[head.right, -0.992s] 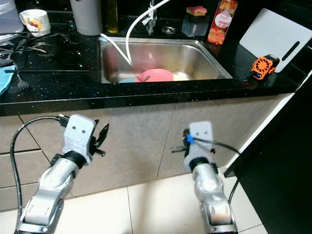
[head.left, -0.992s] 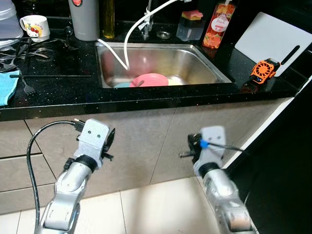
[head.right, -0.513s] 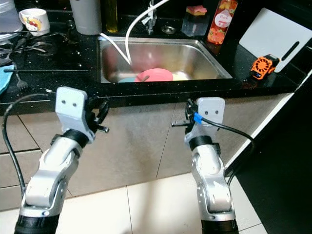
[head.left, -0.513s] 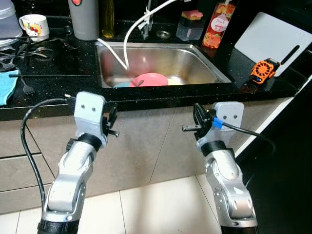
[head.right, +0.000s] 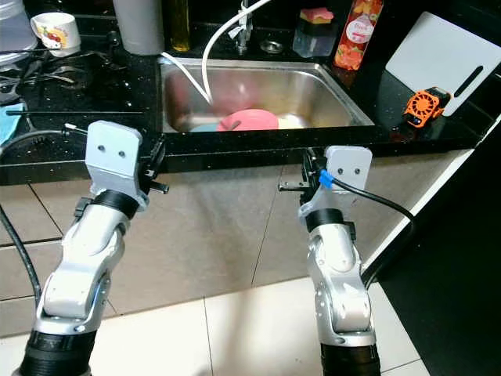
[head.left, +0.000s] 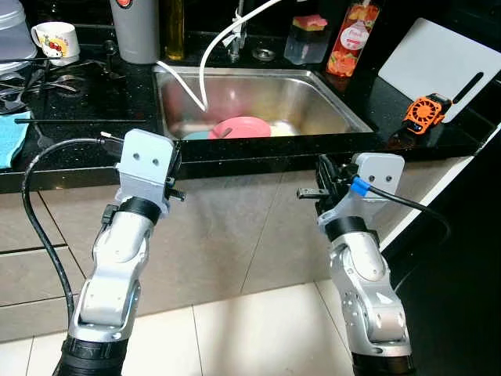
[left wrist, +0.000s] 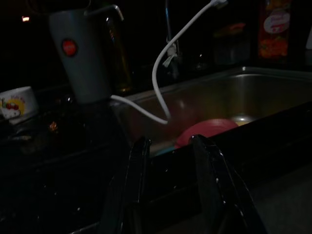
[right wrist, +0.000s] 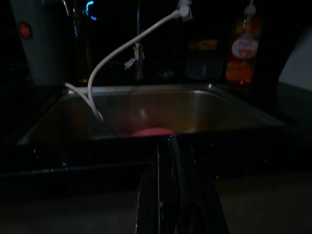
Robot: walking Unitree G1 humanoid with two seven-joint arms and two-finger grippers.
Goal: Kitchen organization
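A steel sink [head.left: 350, 116] is set in the black counter, with a pink plate [head.left: 241, 127] lying in it beside a light blue dish and a yellow one. A white hose [head.left: 203, 74] hangs from the tap into the basin. My left gripper [left wrist: 168, 141] is held up just before the counter's front edge, left of the sink; it is open and holds nothing. My right gripper [right wrist: 170, 142] is at the same height before the sink's right part, shut and empty. Both point towards the sink from outside the counter.
A grey jug [head.left: 137, 31], a mug [head.left: 56, 39], utensils, a fork [head.left: 43, 139] and a blue cloth [head.left: 8, 139] are on the left counter. A red bottle [head.left: 348, 39], a white cutting board [head.left: 438, 66] and an orange fan [head.left: 425, 112] stand on the right.
Both arms have risen from low in front of the cabinet doors to the level of the counter's front edge. The things on the counter and in the sink have not moved.
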